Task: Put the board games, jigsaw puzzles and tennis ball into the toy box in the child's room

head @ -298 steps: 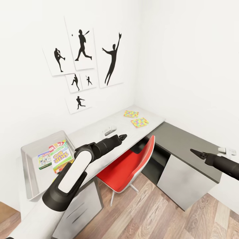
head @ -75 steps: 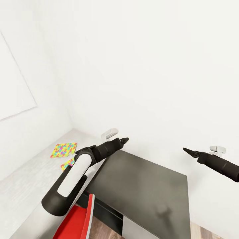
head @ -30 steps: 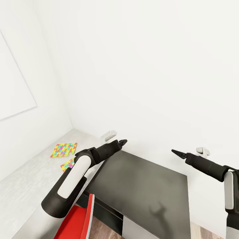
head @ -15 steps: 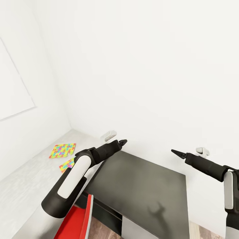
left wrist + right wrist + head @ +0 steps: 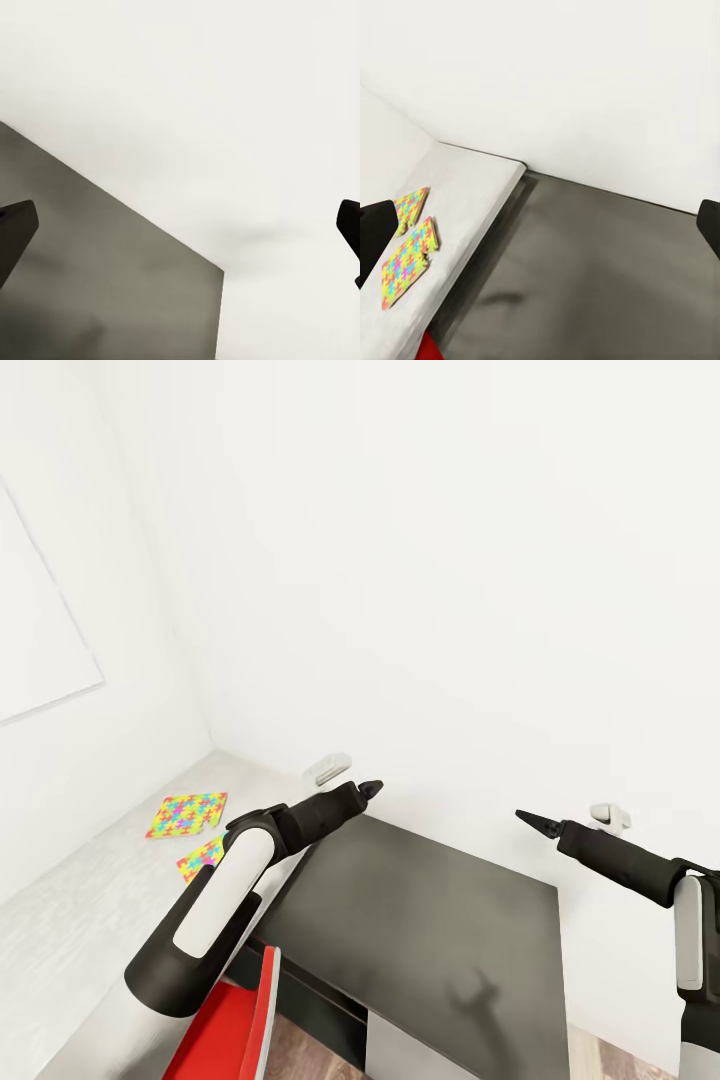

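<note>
Two jigsaw puzzles lie flat on the pale grey table (image 5: pixel 70 910) near the wall corner: one (image 5: pixel 188 813) is in full view, the other (image 5: pixel 203 857) is partly behind my left forearm. The right wrist view has both puzzles too, one (image 5: pixel 411 206) and the other (image 5: pixel 409 262). My left gripper (image 5: pixel 370 790) hangs open and empty over the dark cabinet's far edge, its fingers (image 5: pixel 15 232) spread wide. My right gripper (image 5: pixel 525 818) is open and empty too, above the cabinet's right side. The toy box, board games and tennis ball are out of view.
A lower dark-topped cabinet (image 5: pixel 420 920) joins the table at a right angle, with white walls close behind both. A red chair (image 5: pixel 235 1030) stands under the table's edge. Wood floor shows below the cabinet front.
Since ten seconds ago the view has swung right, and the toy box has left the picture. My right gripper moved left and inward about two seconds ago. In the last second almost nothing changed.
</note>
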Motion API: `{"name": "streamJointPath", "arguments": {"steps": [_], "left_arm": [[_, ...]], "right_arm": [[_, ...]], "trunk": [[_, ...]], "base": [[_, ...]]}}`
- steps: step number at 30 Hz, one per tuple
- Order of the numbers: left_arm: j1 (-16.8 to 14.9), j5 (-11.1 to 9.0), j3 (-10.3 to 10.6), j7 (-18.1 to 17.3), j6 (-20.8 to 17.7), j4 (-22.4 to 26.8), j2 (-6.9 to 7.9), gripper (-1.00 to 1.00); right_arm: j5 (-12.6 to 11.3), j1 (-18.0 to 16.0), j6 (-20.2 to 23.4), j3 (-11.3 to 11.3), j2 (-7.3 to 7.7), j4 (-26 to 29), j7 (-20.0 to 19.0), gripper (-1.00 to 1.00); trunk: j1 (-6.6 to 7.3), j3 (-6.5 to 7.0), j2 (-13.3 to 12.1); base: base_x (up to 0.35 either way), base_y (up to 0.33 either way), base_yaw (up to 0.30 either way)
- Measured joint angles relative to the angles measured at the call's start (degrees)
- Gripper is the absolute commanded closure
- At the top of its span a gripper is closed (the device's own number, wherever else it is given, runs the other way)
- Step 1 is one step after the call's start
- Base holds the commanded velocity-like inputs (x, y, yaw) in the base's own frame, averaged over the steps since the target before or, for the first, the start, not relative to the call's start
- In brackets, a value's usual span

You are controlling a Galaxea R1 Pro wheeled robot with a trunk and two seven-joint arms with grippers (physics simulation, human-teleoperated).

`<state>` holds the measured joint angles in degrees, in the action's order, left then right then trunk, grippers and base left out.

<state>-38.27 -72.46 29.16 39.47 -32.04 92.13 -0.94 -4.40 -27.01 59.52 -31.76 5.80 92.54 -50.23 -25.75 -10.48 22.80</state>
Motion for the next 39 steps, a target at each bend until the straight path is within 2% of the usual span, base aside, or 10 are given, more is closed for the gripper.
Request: {"name": "streamJointPath", "arguments": {"steps": [14,39], "left_arm": [[0.00,-0.09,-0.05,0.00,0.05,0.00,-0.01,-1.00],[0.01,-0.08,-0.14,0.06,0.26,0.00,0.01,-1.00]], "right_arm": [[0.01,-0.01,-0.01,0.00,-0.01,0.00,0.00,-1.00],[-0.04,0.01,-0.01,0.00,0.00,0.00,0.00,-1.00]], "trunk": [[-0.02,0.01,0.01],[-0.01,0.01,0.00]], "base": [[-0.133,0.000,-0.002],[-0.053,0.000,0.000]]}}
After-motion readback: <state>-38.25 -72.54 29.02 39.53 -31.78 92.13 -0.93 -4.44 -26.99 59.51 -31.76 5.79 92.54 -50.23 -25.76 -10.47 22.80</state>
